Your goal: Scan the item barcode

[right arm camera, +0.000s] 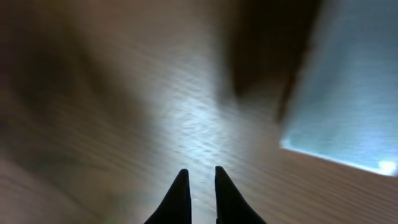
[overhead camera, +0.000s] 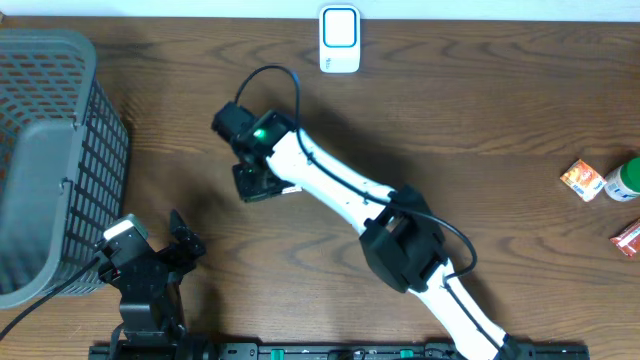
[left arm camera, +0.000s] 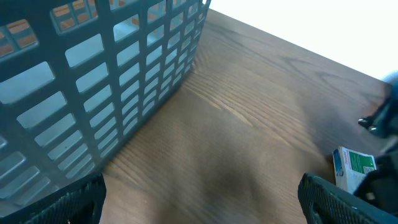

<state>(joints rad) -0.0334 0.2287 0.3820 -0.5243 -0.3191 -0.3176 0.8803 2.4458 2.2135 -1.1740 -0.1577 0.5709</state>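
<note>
Wooden table (overhead camera: 480, 110); right gripper (right arm camera: 200, 171) pinched narrow with nothing between its tips, the blurred pale box (right arm camera: 348, 93) lying apart at 2 o'clock from them; left gripper (left arm camera: 202, 193) spread wide and empty beside the grey basket (overhead camera: 50, 150) at 9 o'clock; white scanner (overhead camera: 340, 40) at 12 o'clock.

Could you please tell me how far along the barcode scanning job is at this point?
Done: the right hand is at mid-table, beside a small box. In hand: nothing; its fingers are nearly together with nothing between them, and the left hand is open beside the basket. Left: gripping an item and presenting it to the white device, probably the scanner.
</note>
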